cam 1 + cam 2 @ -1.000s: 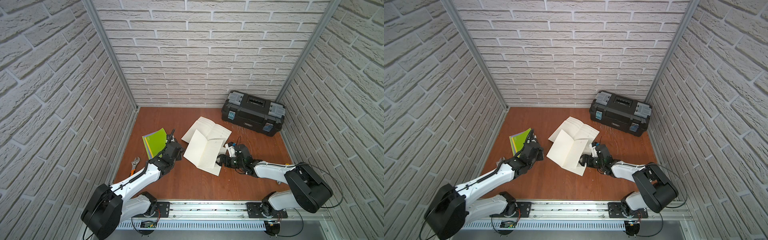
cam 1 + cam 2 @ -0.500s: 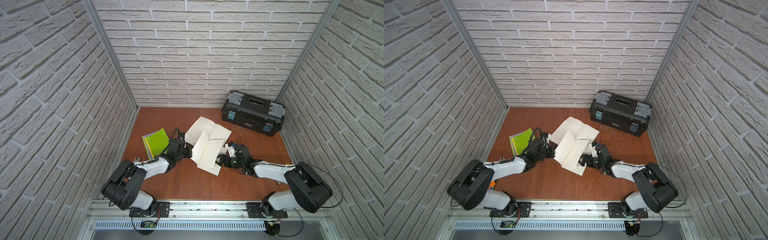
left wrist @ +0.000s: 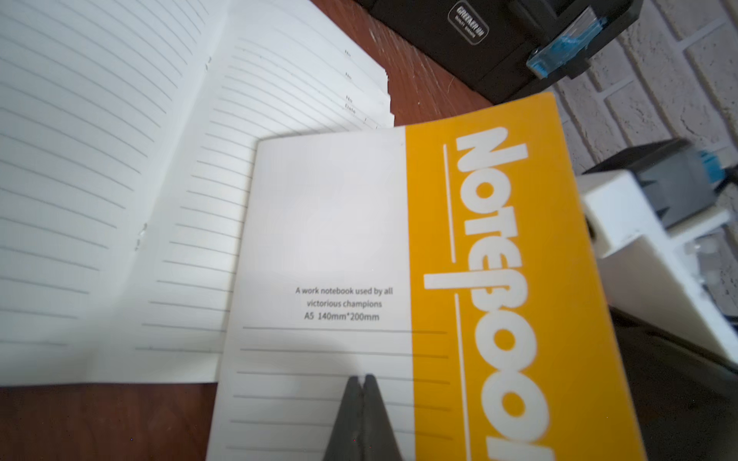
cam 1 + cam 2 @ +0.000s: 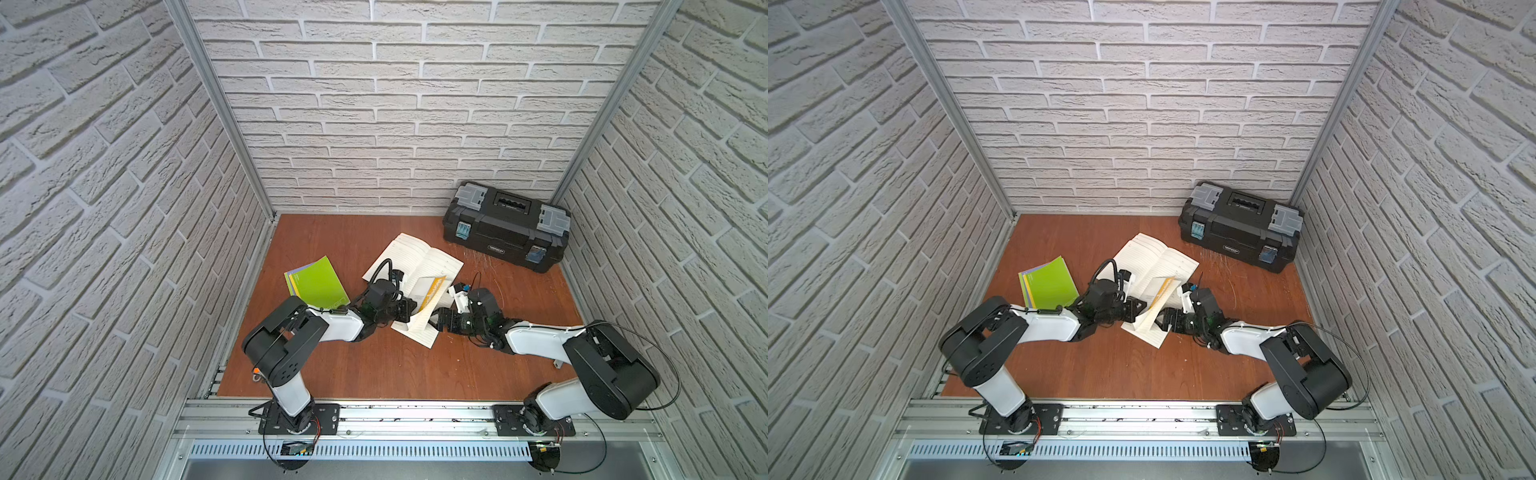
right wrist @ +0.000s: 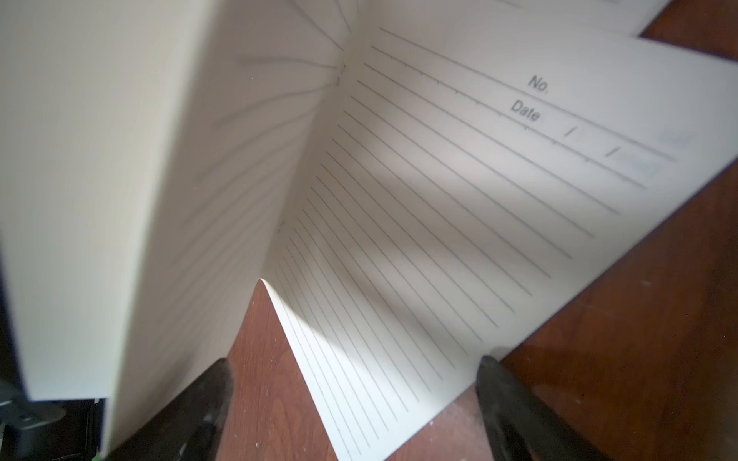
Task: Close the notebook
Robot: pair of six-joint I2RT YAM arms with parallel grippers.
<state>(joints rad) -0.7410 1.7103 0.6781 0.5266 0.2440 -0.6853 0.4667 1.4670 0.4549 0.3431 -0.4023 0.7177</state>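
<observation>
Leaning notebook cover [image 3: 339, 223], closed left gripper [image 3: 362, 377] beside

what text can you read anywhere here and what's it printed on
"NOTEBOO", cut off by the frame edge: yellow band of the notebook cover.
"A work notebook used by all victorious champions": same cover, white part.
"A5 140mm*200mm": below that.
"No." and "Date": lined page.
Toolbox badge and green booklet print: too blurred to read.
</observation>
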